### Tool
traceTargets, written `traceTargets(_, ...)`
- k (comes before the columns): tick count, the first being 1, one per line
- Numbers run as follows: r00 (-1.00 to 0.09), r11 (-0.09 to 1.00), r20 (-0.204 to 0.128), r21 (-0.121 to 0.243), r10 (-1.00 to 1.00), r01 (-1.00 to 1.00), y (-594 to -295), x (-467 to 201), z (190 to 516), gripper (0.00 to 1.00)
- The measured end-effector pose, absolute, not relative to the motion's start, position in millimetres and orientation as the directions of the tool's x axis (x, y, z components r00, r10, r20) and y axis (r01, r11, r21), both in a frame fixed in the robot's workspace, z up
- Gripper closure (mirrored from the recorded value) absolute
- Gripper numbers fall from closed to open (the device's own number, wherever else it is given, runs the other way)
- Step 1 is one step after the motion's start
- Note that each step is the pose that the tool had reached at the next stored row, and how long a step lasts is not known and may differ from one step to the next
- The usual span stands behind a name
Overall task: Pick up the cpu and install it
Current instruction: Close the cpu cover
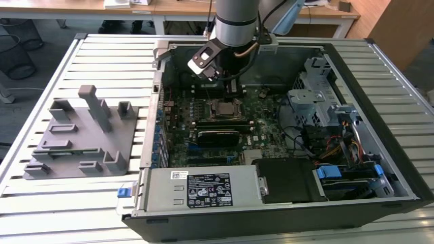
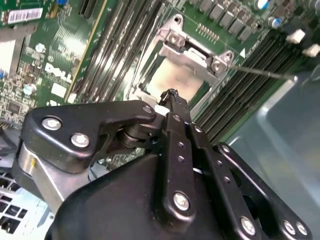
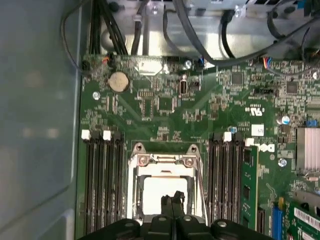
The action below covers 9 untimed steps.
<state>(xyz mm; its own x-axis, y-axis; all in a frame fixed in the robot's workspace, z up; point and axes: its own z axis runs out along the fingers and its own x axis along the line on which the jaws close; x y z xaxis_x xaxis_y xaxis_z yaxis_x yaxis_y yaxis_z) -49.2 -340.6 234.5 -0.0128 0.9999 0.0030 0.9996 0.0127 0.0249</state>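
The cpu lies flat with its pale metal top facing up. It is inside the metal socket frame, which encloses it on all sides. The chip is square, so it has no long axis, and its edges run parallel to the frame and to the memory slots on both sides of the socket. I cannot tell whether the frame is latched down over it.

The pincer hangs directly above the cpu with its two black fingers closed against each other and nothing between them. The tips are close over the chip's top, but I cannot tell whether they touch it.

The socket sits on the green motherboard, toward the board's far edge in the exterior view. The board lies on the floor of an open computer case. The arm reaches down into the case at its far end. Also in the case are a silver labelled box along the near wall, a black box beside that box, and a metal drive cage with cables toward the exterior view's right.

The case rests on a slatted surface. A grey fixture stands near that surface's edge on the exterior view's left, apart from the case.
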Motion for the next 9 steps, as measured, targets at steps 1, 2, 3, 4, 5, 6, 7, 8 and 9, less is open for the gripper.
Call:
traceTargets(1, -0.015, 0.015, 0.003, 0.025, 1.000, 1.000, -341.1, -50.7, 233.0, 0.89)
traceTargets(2, -0.017, 0.016, 0.003, 0.025, 1.000, 1.000, -341.3, -53.7, 232.2, 0.89)
traceTargets(3, -0.017, 0.017, 0.003, 0.025, 1.000, 1.000, -341.4, -56.6, 231.3, 0.89)
traceTargets(4, -0.017, 0.017, 0.003, 0.025, 1.000, 1.000, -341.4, -59.3, 230.3, 0.89)
traceTargets(5, -0.017, 0.017, 0.004, 0.025, 1.000, 1.000, -341.3, -61.5, 229.0, 0.89)
traceTargets(6, -0.017, 0.017, 0.003, 0.025, 1.000, 1.000, -341.3, -62.8, 227.6, 0.89)
traceTargets(7, -0.017, 0.017, 0.003, 0.025, 1.000, 1.000, -341.3, -63.9, 226.3, 0.89)
traceTargets(8, -0.017, 0.017, 0.003, 0.025, 1.000, 1.000, -341.3, -64.6, 225.2, 0.89)
traceTargets(9, -0.017, 0.017, 0.004, 0.025, 1.000, 1.000, -341.3, -65.1, 224.3, 0.89)
